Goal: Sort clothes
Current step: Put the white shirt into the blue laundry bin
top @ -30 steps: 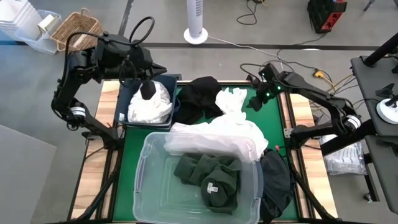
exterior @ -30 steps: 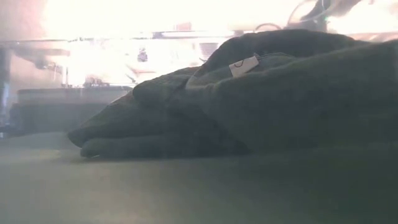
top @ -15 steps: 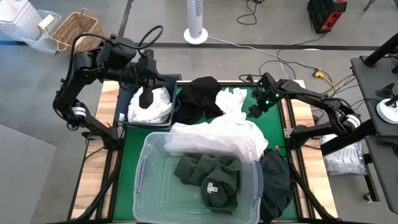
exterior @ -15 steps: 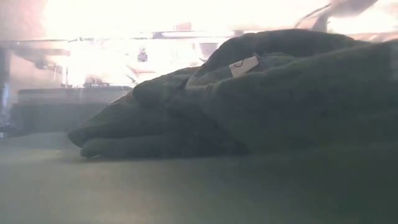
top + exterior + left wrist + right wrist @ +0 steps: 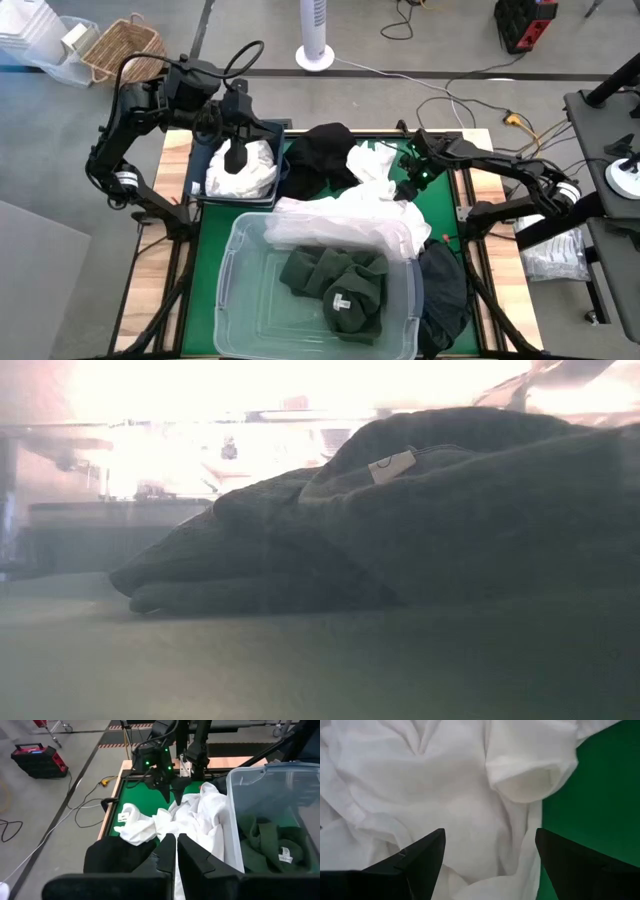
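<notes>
The clothes lie in several heaps. Biggest is the white sheet-like garment (image 5: 345, 222) lying just behind the clear tub (image 5: 232, 290). Behind it on the green mat (image 5: 440, 200) sit a black pile (image 5: 318, 158) and a crumpled white shirt (image 5: 375, 165). Dark green pieces (image 5: 335, 282) are in the tub, one with a small tag. White pieces (image 5: 243, 172) fill the blue bin (image 5: 200, 160), and a black one (image 5: 443, 290) lies between the tub and the table's right rail.

I judge the step in hand to be a pick of the white shirt. My right gripper (image 5: 407, 187) hovers just beside it, fingers spread wide; the wrist view shows the white cloth (image 5: 470, 805) right between them. The next move calls for dropping into a fold and pinching only one layer, then carrying it to the bin with the other whites.

My left gripper (image 5: 234, 158) sits above the bin's whites, fingers together and holding nothing.
</notes>
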Tool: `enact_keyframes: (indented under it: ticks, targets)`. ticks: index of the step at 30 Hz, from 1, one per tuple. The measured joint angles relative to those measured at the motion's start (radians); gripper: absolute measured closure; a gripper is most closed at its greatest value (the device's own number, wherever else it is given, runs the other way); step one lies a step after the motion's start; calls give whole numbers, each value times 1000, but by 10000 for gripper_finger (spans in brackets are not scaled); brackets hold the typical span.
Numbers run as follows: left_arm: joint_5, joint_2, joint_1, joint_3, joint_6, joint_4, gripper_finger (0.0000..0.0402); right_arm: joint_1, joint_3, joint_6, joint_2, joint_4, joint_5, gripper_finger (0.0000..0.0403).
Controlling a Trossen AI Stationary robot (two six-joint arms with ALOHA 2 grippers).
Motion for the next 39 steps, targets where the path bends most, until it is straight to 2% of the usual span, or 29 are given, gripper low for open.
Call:
enact_keyframes:
  ticks: [14, 22, 28, 31, 36, 39]
  targets:
    - [-1, 0, 0, 0, 8, 0, 401, 31, -106, 8, 0, 8, 54, 127]
    - [-1, 0, 1, -6, 8, 1, 401, 31, -183, 86, 0, 112, 56, 167]
    - [-2, 0, 1, -29, 8, 19, 401, 31, -221, 133, 0, 158, 56, 227]
    - [-2, 0, 1, -52, 8, 39, 402, 31, -223, 134, 1, 162, 56, 275]
    - [-2, 0, 2, -80, 17, 64, 401, 31, -212, 131, 1, 159, 55, 376]
    - [-2, 0, 2, -81, 19, 84, 401, 31, -181, 132, 1, 155, 54, 389]
